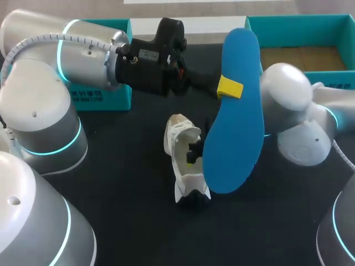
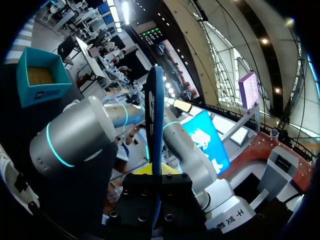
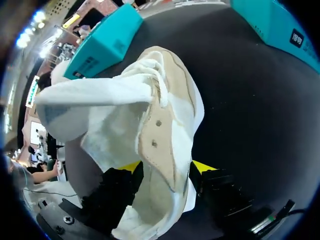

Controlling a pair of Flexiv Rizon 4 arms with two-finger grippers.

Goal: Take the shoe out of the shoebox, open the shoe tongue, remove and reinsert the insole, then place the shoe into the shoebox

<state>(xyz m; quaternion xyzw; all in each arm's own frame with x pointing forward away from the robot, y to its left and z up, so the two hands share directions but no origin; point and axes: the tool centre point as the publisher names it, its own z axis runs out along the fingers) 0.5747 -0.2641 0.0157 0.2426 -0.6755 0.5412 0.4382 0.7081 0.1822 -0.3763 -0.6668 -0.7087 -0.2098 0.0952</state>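
Shoe (image 3: 170,112) in right claw (image 3: 167,169) (insole (image 1: 236,130) aloft)

Our left tool (image 2: 156,176) clamps the blue insole (image 2: 154,115), which we see edge-on, rising upright from between its fingers. Behind it stands our right arm (image 2: 75,140). The teal shoebox (image 2: 42,82) sits open on the dark tabletop (image 2: 15,120), and a sliver of the white shoe (image 2: 9,167) shows beside that arm.

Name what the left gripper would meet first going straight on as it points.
Likely the right arm, close ahead of the left gripper, which is shut on the blue insole; depth is unclear.
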